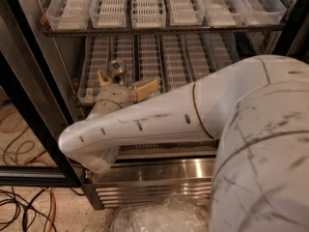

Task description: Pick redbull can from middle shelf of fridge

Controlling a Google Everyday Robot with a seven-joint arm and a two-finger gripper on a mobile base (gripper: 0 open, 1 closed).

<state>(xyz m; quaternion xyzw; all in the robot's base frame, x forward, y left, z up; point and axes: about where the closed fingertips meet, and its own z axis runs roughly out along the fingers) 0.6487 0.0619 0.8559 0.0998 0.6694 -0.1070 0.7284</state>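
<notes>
Can (116,69) upright near front-left corner of shelf (193,57), inside fridge (159,173). Gripper (124,82) at shelf's front edge, fingers (147,87) spread wide, can top between them, apparently unclamped. Step: final approach. Next, you ease in, centre can, close.

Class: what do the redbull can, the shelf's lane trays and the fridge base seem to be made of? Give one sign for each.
The redbull can: metal, going by its shiny silver top. The lane trays: likely plastic, being translucent white and slotted. The fridge base: probably stainless steel, as it is grey with soft reflections. The open gripper is at the can.
</notes>
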